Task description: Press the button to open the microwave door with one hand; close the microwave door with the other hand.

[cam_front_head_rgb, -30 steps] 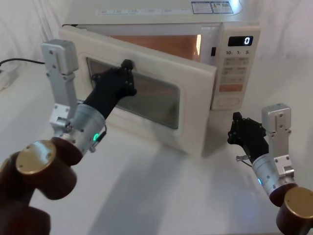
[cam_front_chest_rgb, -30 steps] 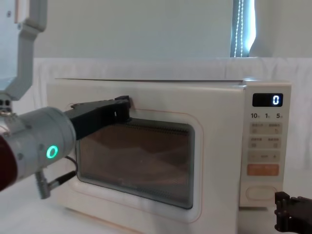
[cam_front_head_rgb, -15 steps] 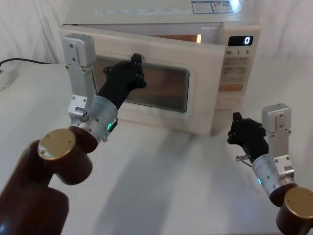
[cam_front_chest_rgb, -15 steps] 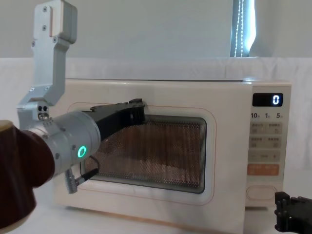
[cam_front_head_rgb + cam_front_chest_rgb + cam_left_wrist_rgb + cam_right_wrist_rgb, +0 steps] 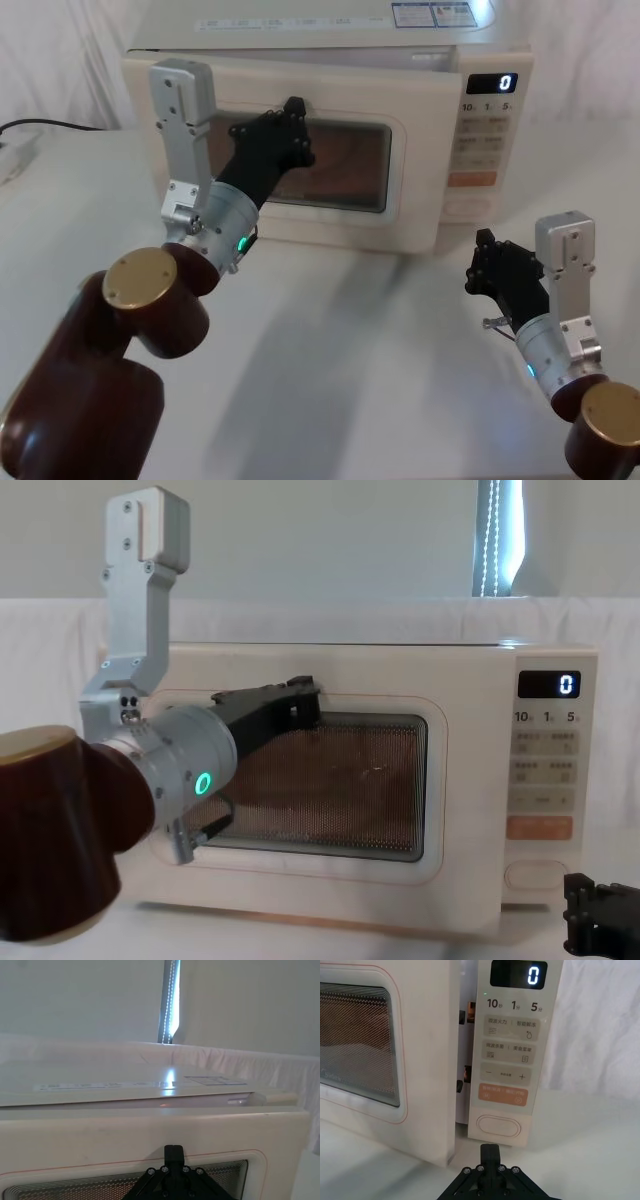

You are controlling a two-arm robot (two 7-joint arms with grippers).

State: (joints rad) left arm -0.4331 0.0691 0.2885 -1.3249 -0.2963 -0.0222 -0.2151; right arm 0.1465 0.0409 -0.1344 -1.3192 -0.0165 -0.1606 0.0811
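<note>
The cream microwave (image 5: 330, 35) stands at the back of the table, its display (image 5: 518, 974) reading "0". Its door (image 5: 400, 215) is almost flush with the body. A narrow gap still shows between the door (image 5: 427, 1060) and the control panel in the right wrist view. My left gripper (image 5: 293, 125) is shut, its tip pressed on the door (image 5: 350, 875) at the window's upper edge (image 5: 305, 702). My right gripper (image 5: 490, 265), also shut, hovers low in front of the panel, a short way from the oval button (image 5: 498, 1126), touching nothing.
A dark cable with a white block (image 5: 15, 150) lies at the table's far left edge. The white cloth table (image 5: 330, 360) stretches wide in front of the oven. Pale curtains with a lit gap (image 5: 498, 538) hang behind.
The door has swung from wide ajar to nearly closed, with my left gripper following it inward against the window. The right arm has stayed where it was.
</note>
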